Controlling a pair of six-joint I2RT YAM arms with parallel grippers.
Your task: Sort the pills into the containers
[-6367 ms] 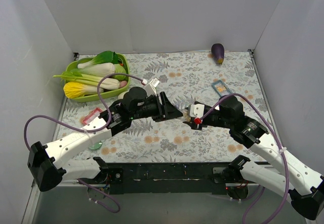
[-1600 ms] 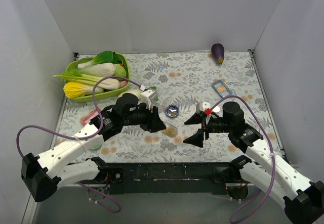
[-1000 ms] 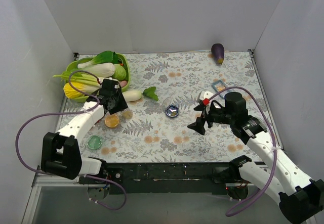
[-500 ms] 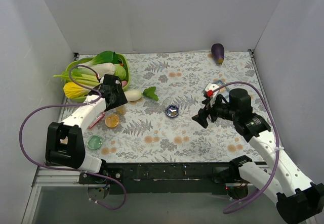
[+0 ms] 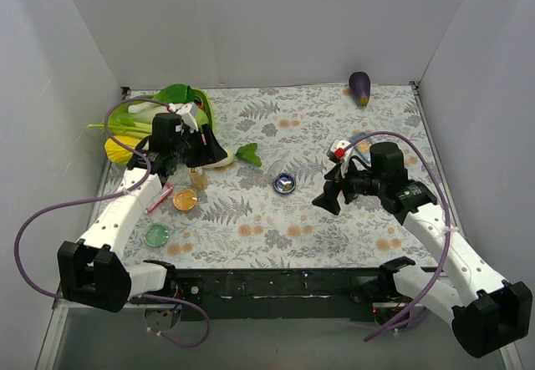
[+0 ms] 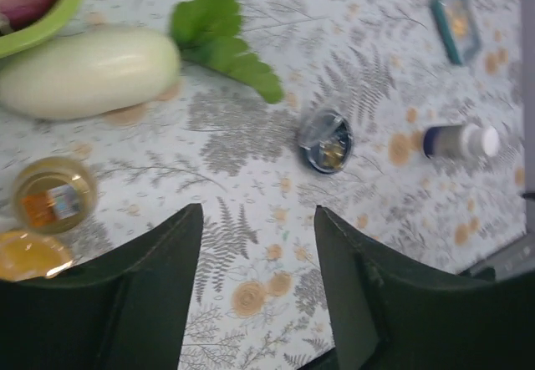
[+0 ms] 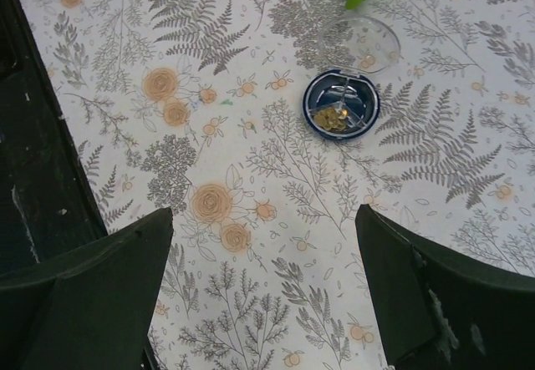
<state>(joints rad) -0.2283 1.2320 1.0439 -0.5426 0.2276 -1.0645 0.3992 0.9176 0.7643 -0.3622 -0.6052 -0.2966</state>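
ahead of the right gripper [image 7: 262,213], jaws spread and empty, lies the round tin [image 7: 341,116]

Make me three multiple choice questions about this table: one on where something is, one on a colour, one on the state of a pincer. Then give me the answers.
1. Where on the table does the eggplant lie?
A) far right corner
B) near left corner
C) centre

2. What colour is the round dish closest to the table's near edge?
A) orange
B) green
C) pink

3. How is the right pincer?
A) wide open, holding nothing
B) shut, holding nothing
C) shut on an object

Answers:
1 A: the top view shows it by the back wall, on the right.
2 B: it is translucent green, near the left arm's base.
3 A: in its wrist view the fingers stand far apart, with nothing gripped between them.
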